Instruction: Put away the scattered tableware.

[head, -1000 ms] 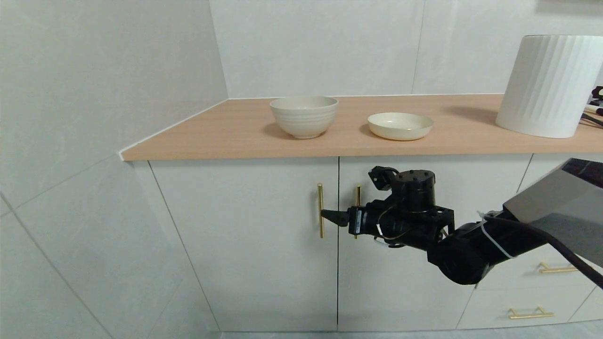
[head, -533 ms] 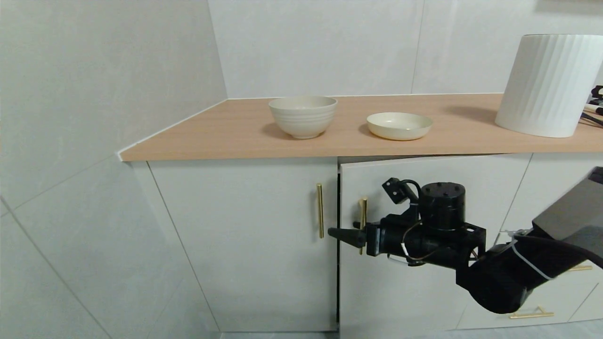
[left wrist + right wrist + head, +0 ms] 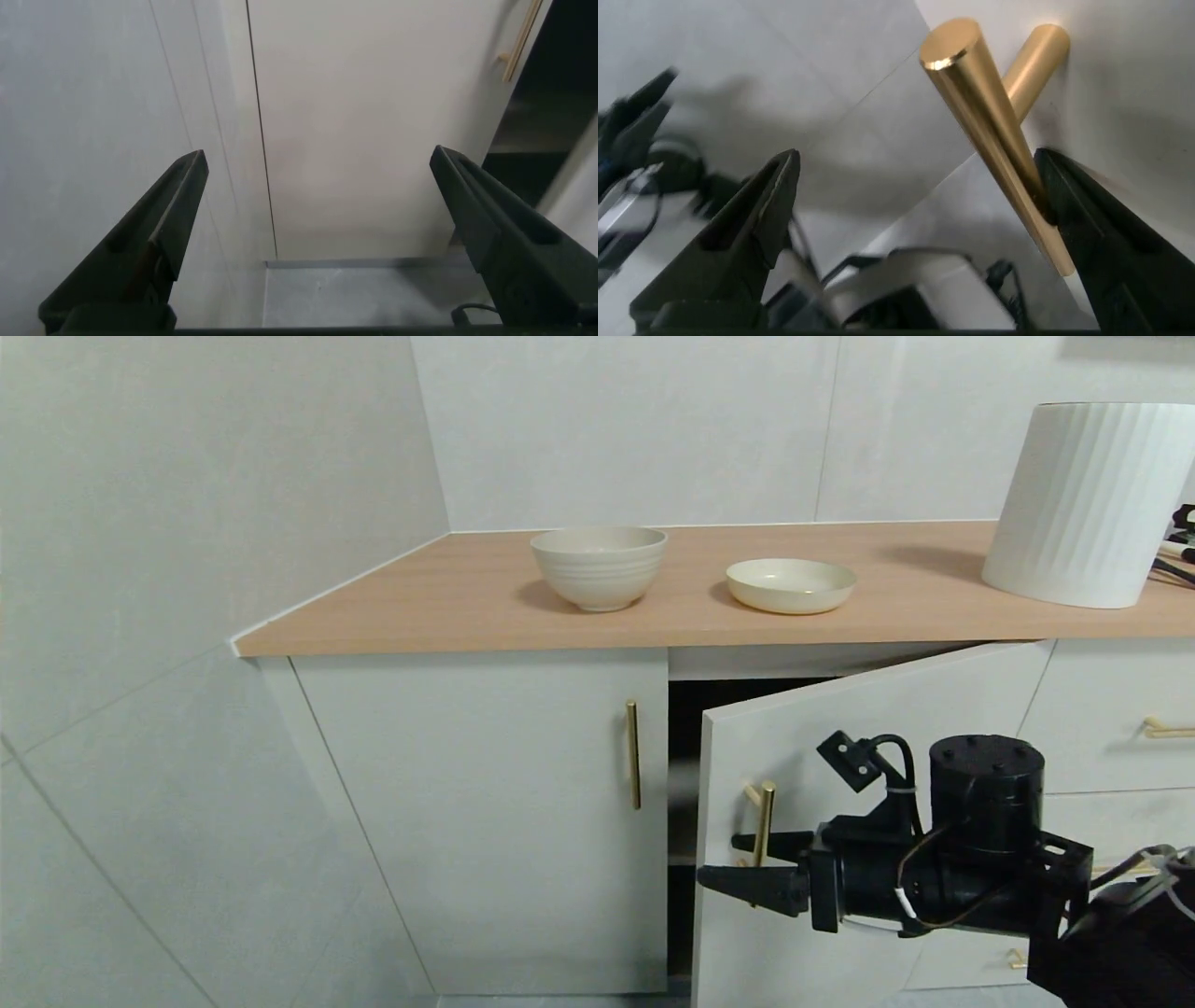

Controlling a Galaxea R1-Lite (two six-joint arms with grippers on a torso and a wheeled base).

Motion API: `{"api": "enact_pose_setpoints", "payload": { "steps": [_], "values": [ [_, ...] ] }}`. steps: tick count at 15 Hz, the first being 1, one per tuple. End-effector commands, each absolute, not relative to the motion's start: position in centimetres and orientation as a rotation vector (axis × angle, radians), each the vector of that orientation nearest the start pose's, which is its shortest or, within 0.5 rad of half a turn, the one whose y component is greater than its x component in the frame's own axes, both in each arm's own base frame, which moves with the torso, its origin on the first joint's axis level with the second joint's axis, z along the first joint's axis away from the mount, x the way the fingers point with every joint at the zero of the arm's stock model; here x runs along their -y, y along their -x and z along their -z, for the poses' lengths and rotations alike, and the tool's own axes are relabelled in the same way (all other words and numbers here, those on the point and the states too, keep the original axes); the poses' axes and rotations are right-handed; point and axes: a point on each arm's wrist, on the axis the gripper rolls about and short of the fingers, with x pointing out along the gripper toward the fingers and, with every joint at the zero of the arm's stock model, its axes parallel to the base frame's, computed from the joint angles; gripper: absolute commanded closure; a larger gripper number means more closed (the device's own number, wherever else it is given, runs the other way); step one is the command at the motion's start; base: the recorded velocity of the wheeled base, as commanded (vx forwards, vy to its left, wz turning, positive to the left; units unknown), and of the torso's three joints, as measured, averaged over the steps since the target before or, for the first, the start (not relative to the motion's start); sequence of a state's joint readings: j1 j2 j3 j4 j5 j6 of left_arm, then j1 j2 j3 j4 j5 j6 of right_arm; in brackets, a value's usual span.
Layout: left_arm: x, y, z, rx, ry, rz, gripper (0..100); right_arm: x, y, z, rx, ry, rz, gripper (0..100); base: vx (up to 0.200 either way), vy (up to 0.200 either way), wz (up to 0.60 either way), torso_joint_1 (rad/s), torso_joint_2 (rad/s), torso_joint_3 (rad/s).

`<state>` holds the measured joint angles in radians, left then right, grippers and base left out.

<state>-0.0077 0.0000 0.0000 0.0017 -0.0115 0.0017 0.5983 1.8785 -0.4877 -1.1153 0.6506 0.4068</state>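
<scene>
Our right pincer (image 3: 761,863) is spread, its fingers on either side of the door (image 3: 934,705) handle (image 3: 765,814). The left pincer (image 3: 318,159) gapes too. Above the right one, the bowl (image 3: 598,567) and dish (image 3: 791,584) sit on the counter (image 3: 420,611). The door has swung wider than half a second ago, baring a dark gap (image 3: 686,737) left of the pincer.

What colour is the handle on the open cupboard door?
Shiny gold round metal handle; clearest in right wrist view.
</scene>
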Motion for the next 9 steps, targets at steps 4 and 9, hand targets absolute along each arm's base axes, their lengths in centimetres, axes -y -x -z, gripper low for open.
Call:
{"api": "enact_pose_setpoints", "payload": {
  "steps": [4,9],
  "values": [
    [0.01,2.28,-7.53,-0.002,-0.003,0.02,0,-16.44,-21.34,-10.67,-0.533,-0.359,-1.192,0,0.0,0.0,0.0,0.0,0.0,0.0],
    [0.06,2.52,-8.49,0.043,-0.007,0.041,0,-16.35,-21.22,-10.93,-0.522,-0.358,-1.193,0,0.0,0.0,0.0,0.0,0.0,0.0]
  ]
}}
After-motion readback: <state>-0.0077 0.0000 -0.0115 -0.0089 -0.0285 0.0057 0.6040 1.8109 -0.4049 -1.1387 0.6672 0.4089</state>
